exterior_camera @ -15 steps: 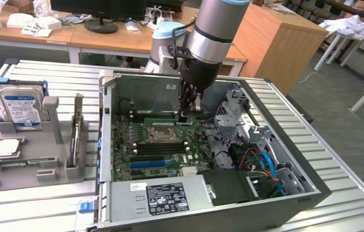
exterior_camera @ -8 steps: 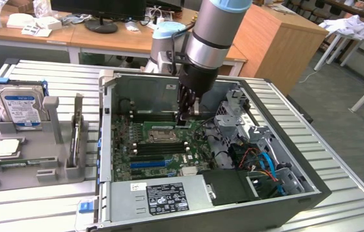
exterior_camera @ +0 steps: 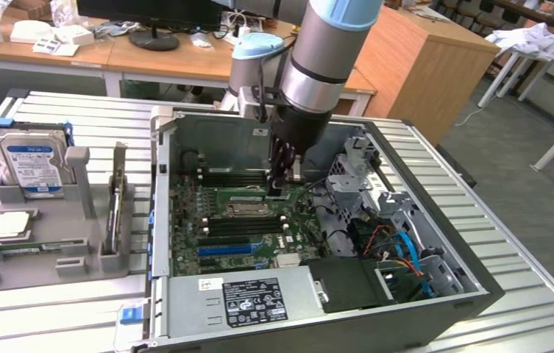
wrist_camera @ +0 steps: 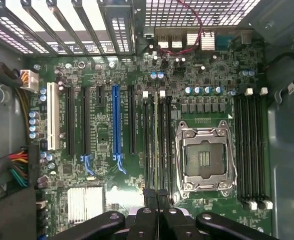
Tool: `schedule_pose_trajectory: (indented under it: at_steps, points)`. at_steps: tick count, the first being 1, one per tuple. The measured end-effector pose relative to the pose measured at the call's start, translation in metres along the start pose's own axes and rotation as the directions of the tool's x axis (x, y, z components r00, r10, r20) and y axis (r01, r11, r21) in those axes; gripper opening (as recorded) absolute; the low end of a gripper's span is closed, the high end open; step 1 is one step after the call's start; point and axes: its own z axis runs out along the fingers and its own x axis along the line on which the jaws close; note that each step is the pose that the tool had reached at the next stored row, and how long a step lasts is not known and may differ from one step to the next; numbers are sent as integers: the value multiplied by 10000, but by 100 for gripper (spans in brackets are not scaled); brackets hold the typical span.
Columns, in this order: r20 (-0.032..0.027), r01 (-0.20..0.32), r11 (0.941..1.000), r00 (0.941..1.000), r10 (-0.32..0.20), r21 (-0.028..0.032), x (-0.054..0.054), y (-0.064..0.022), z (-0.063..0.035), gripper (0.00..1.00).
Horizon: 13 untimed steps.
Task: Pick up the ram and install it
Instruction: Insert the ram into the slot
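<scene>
Open computer case [exterior_camera: 453,288] lying on its side on a slatted metal table [exterior_camera: 51,316], with the arm reaching down into it. The gripper [exterior_camera: 279,185] [wrist_camera: 156,194] is closed to a narrow gap on the ram [wrist_camera: 156,145], which appears edge-on as a thin strip running along the black memory slots [wrist_camera: 147,145] just beside the open CPU socket [wrist_camera: 205,157] [exterior_camera: 244,209]; whether it sits in a slot cannot be told. A second bank of memory slots [wrist_camera: 251,145] flanks the socket's far side. Nearby are the long blue expansion slot [wrist_camera: 116,120] [exterior_camera: 226,249], a white slot [wrist_camera: 52,117], a finned silver heatsink [wrist_camera: 87,202] and a bundle of coloured wires [wrist_camera: 14,167]. The case also holds a power supply [exterior_camera: 247,298] with a black label, its print too small to read, and orange and blue cables [exterior_camera: 405,250]. On the exterior view's left, a grey fixture [exterior_camera: 80,246] holds a hard drive [exterior_camera: 29,165] upright, its blue-white label illegible, and a square chip [exterior_camera: 6,224] in a recess.
</scene>
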Motion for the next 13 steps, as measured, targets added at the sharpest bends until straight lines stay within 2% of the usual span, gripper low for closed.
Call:
schedule_pose_trajectory:
  at_steps: [13]
  points:
    - [-1, 0, 10000, 10000, 0, -1, 5, -7, 175, 11]
